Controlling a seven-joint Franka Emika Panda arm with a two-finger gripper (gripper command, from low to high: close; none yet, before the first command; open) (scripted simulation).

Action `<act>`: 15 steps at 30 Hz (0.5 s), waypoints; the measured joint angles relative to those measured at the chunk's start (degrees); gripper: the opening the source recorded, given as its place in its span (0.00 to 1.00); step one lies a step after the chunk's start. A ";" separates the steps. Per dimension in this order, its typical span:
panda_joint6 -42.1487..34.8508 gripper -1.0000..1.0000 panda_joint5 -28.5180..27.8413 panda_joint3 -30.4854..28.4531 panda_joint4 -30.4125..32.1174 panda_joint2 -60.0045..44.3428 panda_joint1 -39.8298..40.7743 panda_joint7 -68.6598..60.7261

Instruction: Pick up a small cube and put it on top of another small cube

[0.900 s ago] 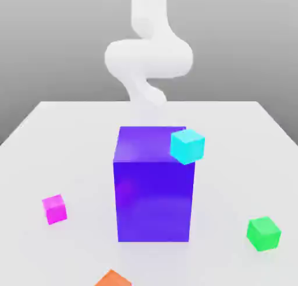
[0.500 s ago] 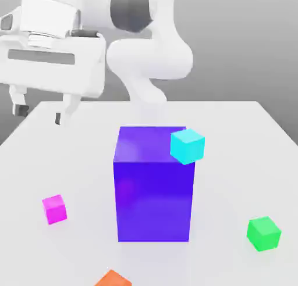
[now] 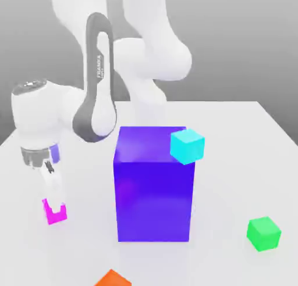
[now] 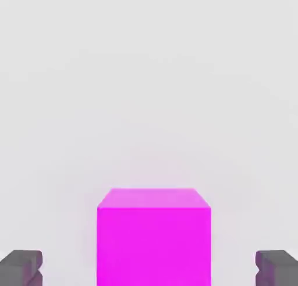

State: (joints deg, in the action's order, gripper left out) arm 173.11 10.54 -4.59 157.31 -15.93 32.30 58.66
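Straddling the magenta cube [image 4: 153,244], the claw [image 4: 149,270] has its 2 fingers apart, with a gap on each side; 0 cubes are gripped. Grasp, lift and stacking remain. Well apart from the claw, the green cube [image 3: 263,233] sits on the table [image 3: 233,180]. I see 0 containers.

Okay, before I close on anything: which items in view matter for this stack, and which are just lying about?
Part of the job:
- magenta cube, between the open fingers of the end effector
- green cube, the other small cube

Just lying about:
- big blue-violet block
- cyan cube
- orange cube
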 joint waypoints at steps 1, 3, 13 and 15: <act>1.17 0.00 0.61 0.80 -0.28 -1.43 0.66 -0.48; 1.17 0.00 0.59 0.80 -0.28 -1.43 0.67 -0.47; -5.97 0.00 -4.99 -3.33 1.56 7.57 -2.15 3.80; -8.65 0.00 -7.10 -4.28 1.88 10.60 -2.61 6.06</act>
State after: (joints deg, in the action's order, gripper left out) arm 164.45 3.43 -8.87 159.19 -5.33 29.68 64.72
